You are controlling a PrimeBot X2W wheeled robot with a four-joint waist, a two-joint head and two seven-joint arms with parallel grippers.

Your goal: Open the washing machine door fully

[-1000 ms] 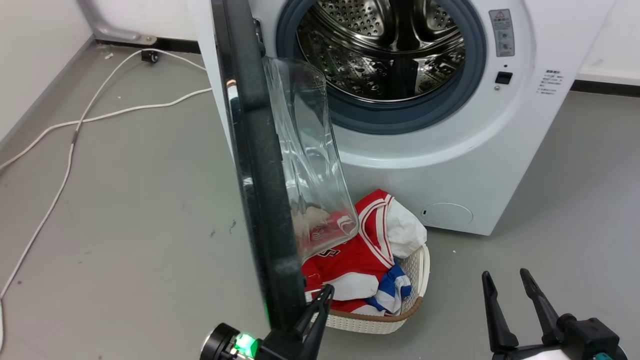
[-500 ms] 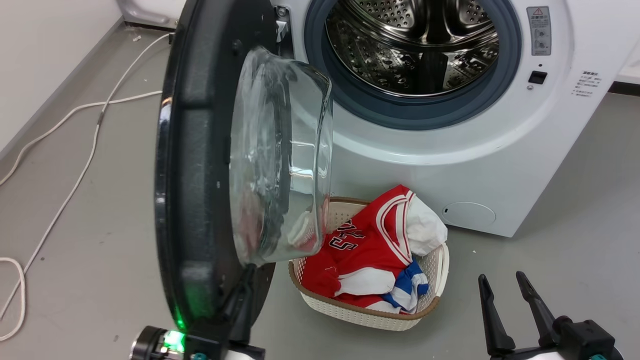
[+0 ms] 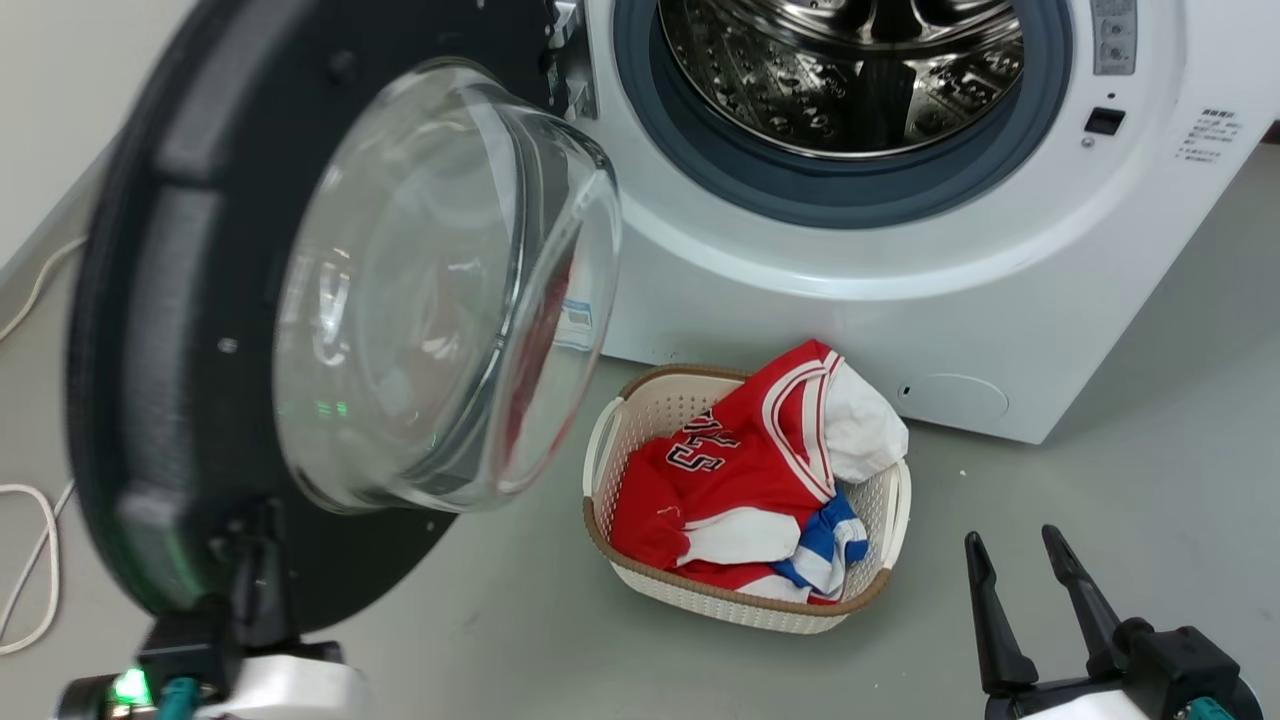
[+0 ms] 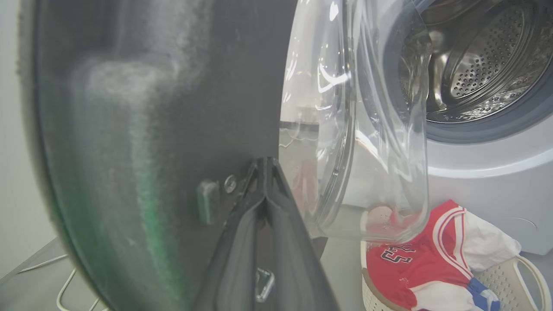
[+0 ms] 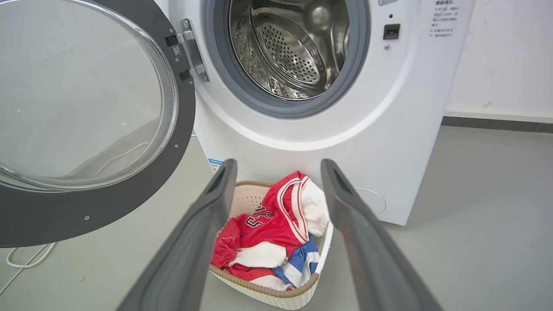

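Observation:
The washing machine door [image 3: 150,300] stands swung out to the left of the white machine [image 3: 1100,300], its inner face and bulging glass bowl [image 3: 430,290] turned toward me. My left gripper [image 3: 262,530] is shut, its fingertips pressed against the lower inner black face of the door [image 4: 151,108]; the left wrist view shows the two fingers [image 4: 264,164] closed together with nothing between them. My right gripper [image 3: 1011,540] hangs open at the lower right, away from the door. From the right wrist the door [image 5: 65,224] hangs on its metal hinge [image 5: 190,52], with the right gripper [image 5: 278,164] spread wide.
The steel drum [image 3: 850,70] with its grey rubber ring is exposed. A white basket [image 3: 740,605] holding a red jersey [image 3: 740,460] and other clothes sits on the grey floor in front of the machine. A white cable [image 3: 30,560] lies at far left near the wall.
The door has swung from edge-on to well open toward the left, the left gripper following its lower edge. The head camera has also shifted. The right gripper stayed put.

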